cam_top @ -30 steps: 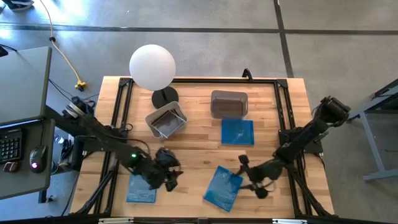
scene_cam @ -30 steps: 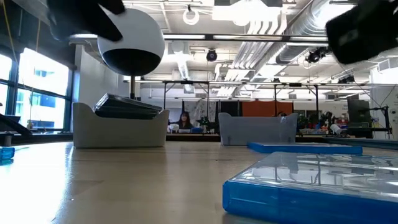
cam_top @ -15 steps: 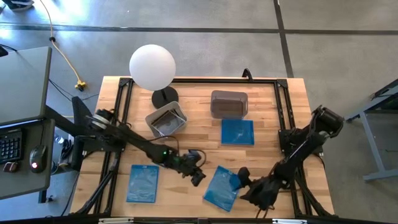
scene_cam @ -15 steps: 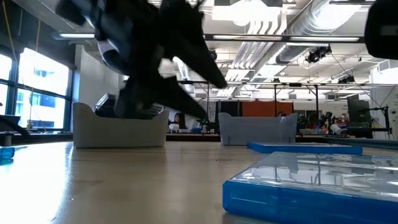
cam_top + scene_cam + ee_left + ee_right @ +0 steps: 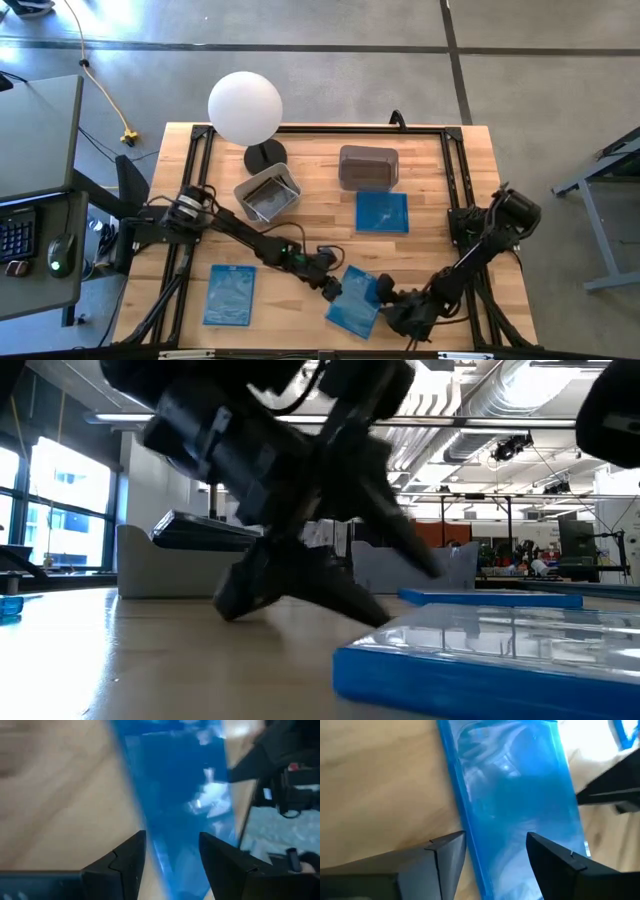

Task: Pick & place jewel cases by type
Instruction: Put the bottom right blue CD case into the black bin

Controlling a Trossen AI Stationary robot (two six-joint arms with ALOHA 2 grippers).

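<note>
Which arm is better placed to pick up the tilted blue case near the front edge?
Hard to call: left tool and right tool both open at opposite edges of the blue case.

The table point(image 5: 320, 215) is pale wood with visible plank seams and grain, a smooth matt finish, framed by black metal rails. Near its front edge lies a translucent blue plastic jewel case point(image 5: 355, 302), glossy, catching bright ceiling reflections on its smooth face. Two more blue plastic cases, one point(image 5: 382, 212) toward the table's back and one point(image 5: 229, 295) at its left front, share that shiny look. Two grey translucent plastic tubs point(image 5: 267, 193) look duller and frosted. Behind them a white globe lamp point(image 5: 245, 107) has a smooth matt surface. Both claws' fingers point(image 5: 125, 865) are dark matt plastic.
</note>
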